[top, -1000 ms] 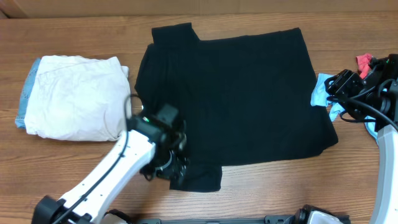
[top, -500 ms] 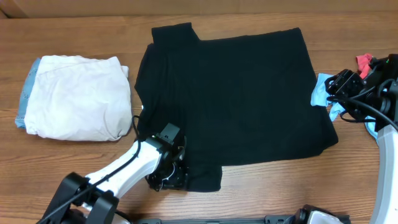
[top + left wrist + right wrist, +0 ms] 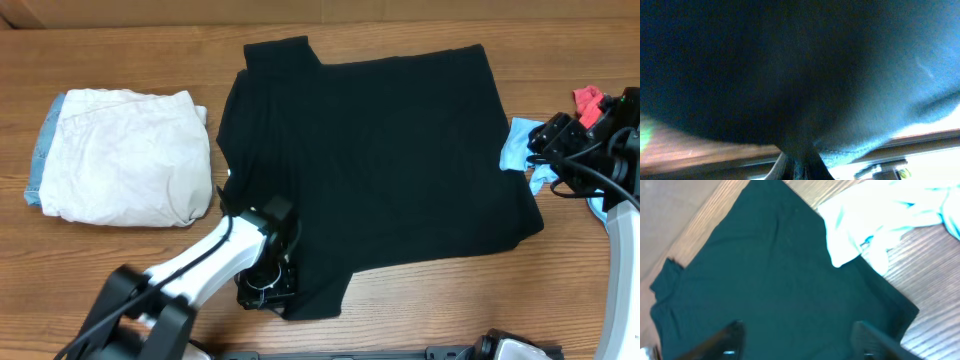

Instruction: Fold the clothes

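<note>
The black T-shirt (image 3: 380, 160) lies spread flat across the middle of the table. My left gripper (image 3: 268, 288) is at its near left sleeve and is shut on that black fabric. In the left wrist view the dark cloth (image 3: 790, 65) fills the frame and bunches into the closed jaws of the gripper (image 3: 800, 167). My right gripper (image 3: 540, 150) hovers at the shirt's right edge, over a light blue garment (image 3: 518, 145). In its wrist view the right gripper (image 3: 797, 335) is open above the shirt (image 3: 765, 275), with nothing between its fingers.
A folded cream garment (image 3: 125, 155) sits at the left on a light blue one (image 3: 38, 170). A red cloth (image 3: 587, 98) lies at the far right, behind the right arm. The light blue garment (image 3: 875, 215) overlaps the shirt's right edge. Bare wood shows along the near edge.
My left gripper has come down and shut on the near left sleeve, and the sleeve's lower edge has shifted slightly left. The right arm has barely moved.
</note>
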Controlling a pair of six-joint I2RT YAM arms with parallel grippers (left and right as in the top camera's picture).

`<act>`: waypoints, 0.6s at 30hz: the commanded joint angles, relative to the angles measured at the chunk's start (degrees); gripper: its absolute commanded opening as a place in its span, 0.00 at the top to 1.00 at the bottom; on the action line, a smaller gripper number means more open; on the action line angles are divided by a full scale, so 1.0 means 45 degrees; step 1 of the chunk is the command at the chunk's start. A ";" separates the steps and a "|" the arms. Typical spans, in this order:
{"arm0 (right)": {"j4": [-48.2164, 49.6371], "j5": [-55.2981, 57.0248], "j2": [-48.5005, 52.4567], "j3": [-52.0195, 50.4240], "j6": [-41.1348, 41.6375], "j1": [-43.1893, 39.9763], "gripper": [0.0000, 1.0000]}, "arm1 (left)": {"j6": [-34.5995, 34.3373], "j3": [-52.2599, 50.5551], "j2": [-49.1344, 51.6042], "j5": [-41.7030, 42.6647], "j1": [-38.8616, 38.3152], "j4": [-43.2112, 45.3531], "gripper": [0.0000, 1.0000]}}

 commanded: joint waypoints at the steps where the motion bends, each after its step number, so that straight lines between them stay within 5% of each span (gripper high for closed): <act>1: -0.0087 0.0534 -0.0029 0.0126 0.0019 -0.0019 0.20 | 0.1073 0.1535 -0.1617 -0.1078 0.0083 -0.1224 0.96; 13: -0.2812 0.1389 0.3934 -0.0209 0.0389 -0.2443 0.17 | 0.1647 0.2463 -0.2395 -0.1991 0.0777 -0.1894 0.96; 18: -0.1792 0.1515 0.5357 -0.1996 0.0685 -0.3235 0.21 | 0.1452 0.2463 -0.2395 -0.1943 0.0777 -0.1443 0.96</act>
